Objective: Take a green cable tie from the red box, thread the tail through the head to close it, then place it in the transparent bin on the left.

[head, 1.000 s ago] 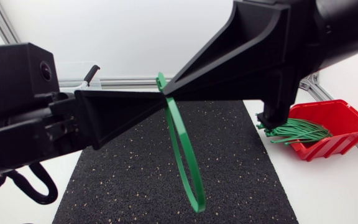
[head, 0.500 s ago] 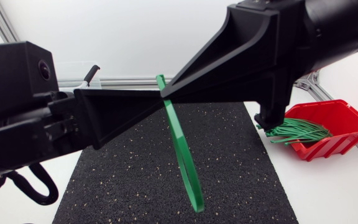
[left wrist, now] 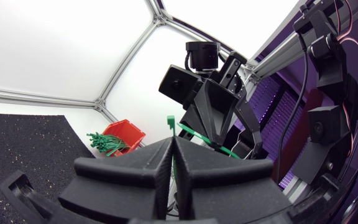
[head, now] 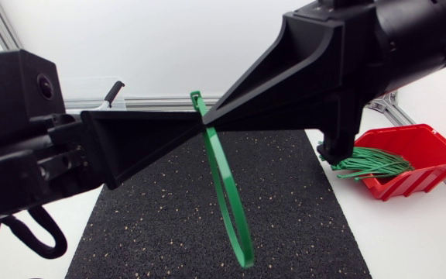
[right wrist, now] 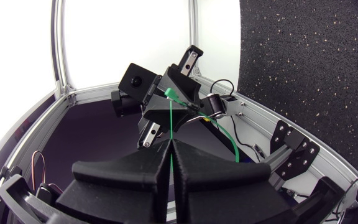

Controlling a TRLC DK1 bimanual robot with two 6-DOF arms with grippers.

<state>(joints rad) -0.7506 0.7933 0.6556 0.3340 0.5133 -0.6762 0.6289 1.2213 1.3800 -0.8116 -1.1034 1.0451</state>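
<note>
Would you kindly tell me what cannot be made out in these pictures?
- Whether cable tie is closed: head view, left tool and right tool tips cover the crossing.
- Transparent bin: head view, mostly behind left arm.
- Spare ties in red box: head view, partly behind right arm.

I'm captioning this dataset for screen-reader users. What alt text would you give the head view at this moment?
The left gripper and right gripper meet tip to tip above a black speckled mat, both shut on a green cable tie whose loop hangs below them. A red box holding spare green ties sits at the table's right.
</note>
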